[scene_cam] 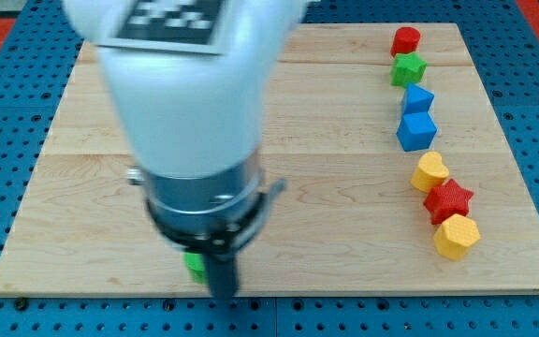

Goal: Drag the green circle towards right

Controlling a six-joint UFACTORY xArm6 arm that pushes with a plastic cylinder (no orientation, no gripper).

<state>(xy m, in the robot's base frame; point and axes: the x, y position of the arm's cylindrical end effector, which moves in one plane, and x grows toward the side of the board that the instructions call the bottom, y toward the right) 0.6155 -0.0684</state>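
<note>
The arm (190, 103) fills the view's upper left and centre, its white body blurred, with a dark collar low down and the rod dropping from it. The end effector is this bare rod, with no jaws and holding nothing; its tip (221, 292) sits close to the tabletop's (344, 234) bottom edge, at about 7 o'clock from the board's middle.

The green circle (194, 266) is mostly hidden behind the rod and collar; only a small green patch shows, so its shape cannot be confirmed. It lies just at 10 o'clock of the tip, seemingly touching the rod, and near the bottom edge.

To the view's right of the tip, at 3 o'clock, bare wood runs along the bottom edge until the yellow hexagon (457, 236).

The other blocks form a column near the right edge. From 12 o'clock down: red cylinder (405, 40), green star (408, 67) touching it, blue block (418, 98), blue cube (416, 131), yellow block (429, 171), red star (448, 199), then the yellow hexagon. The last three touch one another. The red cylinder lies close to the top edge
</note>
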